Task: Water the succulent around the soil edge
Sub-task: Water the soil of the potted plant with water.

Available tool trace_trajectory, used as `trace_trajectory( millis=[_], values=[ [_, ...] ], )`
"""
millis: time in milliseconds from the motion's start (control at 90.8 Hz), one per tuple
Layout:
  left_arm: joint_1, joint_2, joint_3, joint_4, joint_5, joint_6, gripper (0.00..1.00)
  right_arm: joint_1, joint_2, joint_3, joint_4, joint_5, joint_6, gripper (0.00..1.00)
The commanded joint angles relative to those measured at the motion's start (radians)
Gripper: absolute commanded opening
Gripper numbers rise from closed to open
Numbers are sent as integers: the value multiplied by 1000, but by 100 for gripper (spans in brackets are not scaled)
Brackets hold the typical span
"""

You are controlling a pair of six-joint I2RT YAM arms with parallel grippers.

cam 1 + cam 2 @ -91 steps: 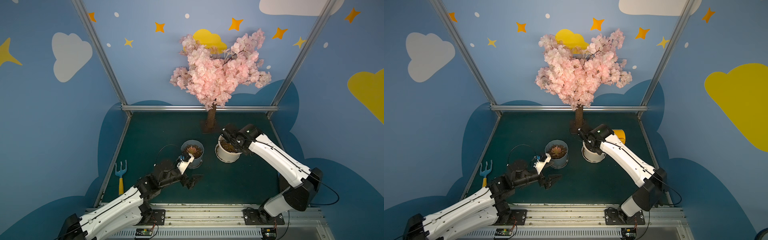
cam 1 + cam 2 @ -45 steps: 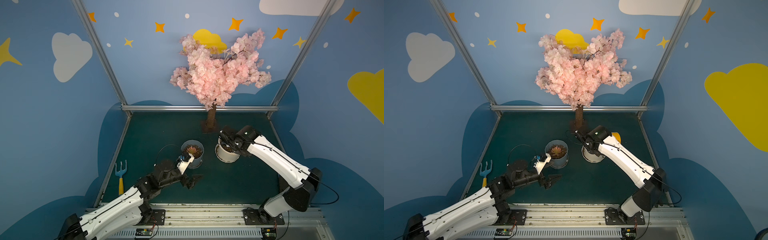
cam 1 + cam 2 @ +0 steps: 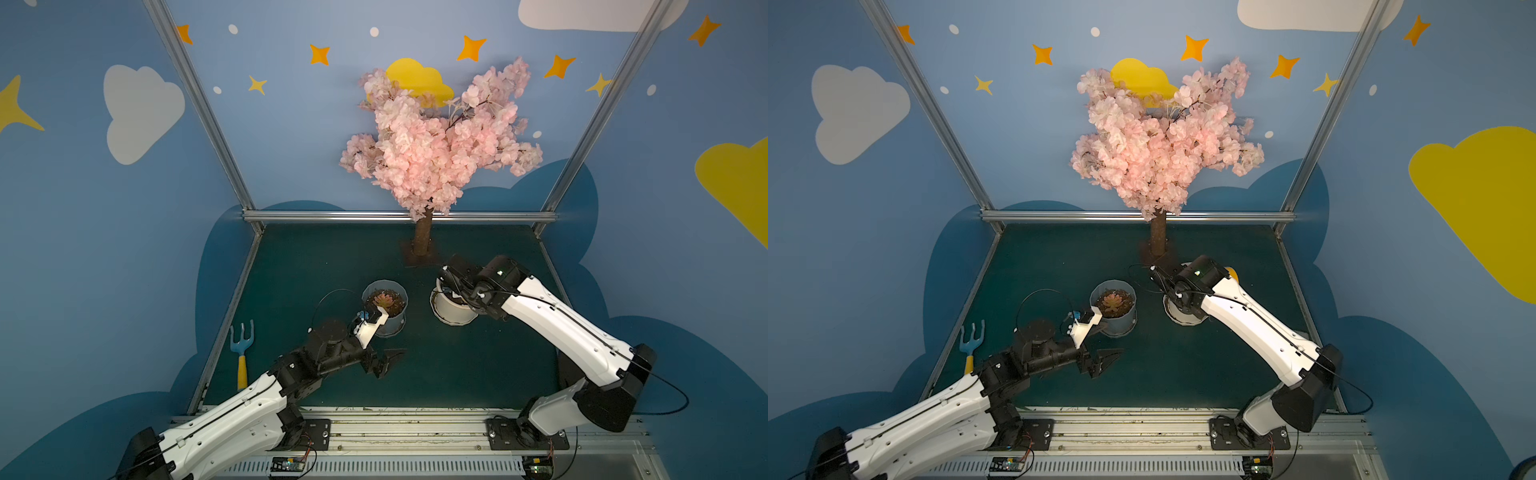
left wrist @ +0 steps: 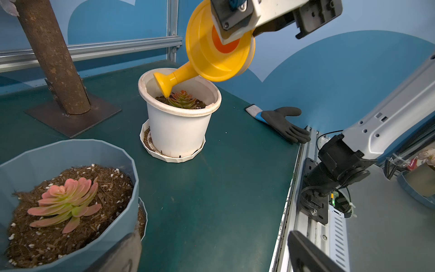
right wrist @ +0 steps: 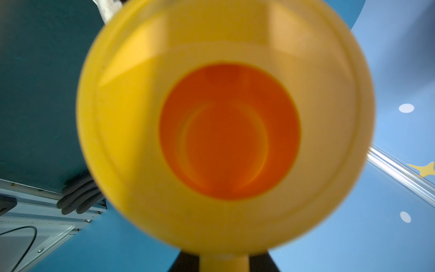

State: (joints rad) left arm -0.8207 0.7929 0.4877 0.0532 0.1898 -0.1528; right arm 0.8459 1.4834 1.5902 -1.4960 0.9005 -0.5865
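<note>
Right pincer [image 3: 455,286] is holding the watering can [image 4: 211,61] tipped over the white pot [image 4: 179,131].
Jaws are clamping shut on the can. The spout head is hanging inside the white pot's rim, over the soil edge just beside the succulent [image 4: 182,100]. Left pincer [image 3: 388,361] is hovering wide open and empty, well apart from the white pot, near the blue-grey pot [image 4: 113,226] beside it. A glove [image 4: 282,122] is lying on the worktop [image 3: 457,374] near the white pot.

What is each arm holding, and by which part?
Right gripper holds the yellow watering can by its rear, opposite the spout. Left gripper: nothing.
</note>
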Motion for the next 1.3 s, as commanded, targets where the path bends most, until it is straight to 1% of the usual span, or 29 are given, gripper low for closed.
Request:
trace_trajectory(
  millis=[0, 363, 727, 859, 1288],
  values=[
    [0, 4, -10, 13, -10, 10, 100, 14, -49, 17, -58, 3, 46, 0],
    [0, 9, -8, 25, -6, 5, 100, 23, -116, -36, -122, 8, 104, 0],
    [0, 2, -9, 25, -15, 3, 100, 27, -163, -70, -181, -44, 142, 0],
    [0, 4, -9, 27, -15, 3, 100, 25, -176, -85, -198, -43, 148, 0],
    [0, 2, -9, 25, -15, 4, 100, -17, -190, -122, -229, -30, 154, 0]
  ],
)
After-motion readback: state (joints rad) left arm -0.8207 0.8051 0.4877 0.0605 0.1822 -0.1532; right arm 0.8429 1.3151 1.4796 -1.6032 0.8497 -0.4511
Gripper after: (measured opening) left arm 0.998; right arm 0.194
